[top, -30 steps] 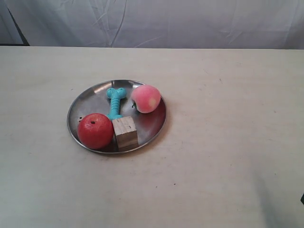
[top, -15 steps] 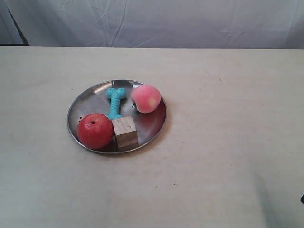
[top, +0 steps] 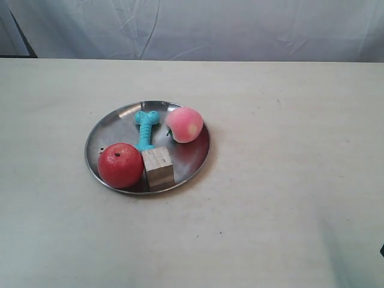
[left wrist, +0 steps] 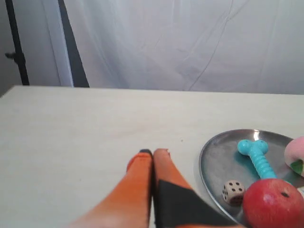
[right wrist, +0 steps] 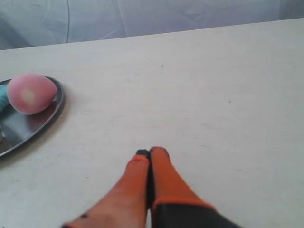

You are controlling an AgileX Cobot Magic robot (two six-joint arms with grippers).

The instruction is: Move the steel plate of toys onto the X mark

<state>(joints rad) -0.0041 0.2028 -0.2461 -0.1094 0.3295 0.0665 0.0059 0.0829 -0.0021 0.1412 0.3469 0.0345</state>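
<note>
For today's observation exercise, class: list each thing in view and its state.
steel plate, lying flat, loaded
apple, on plate
peach, on plate near rim
bone toy, lying on plate
wooden cube, on plate beside apple
die, on plate
left claw, shut, empty
right claw, shut, empty

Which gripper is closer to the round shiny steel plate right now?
Left. The left gripper is shut in the air, well away from the rim of the round shiny steel plate; the right gripper, also shut, lies farther from that rim.
</note>
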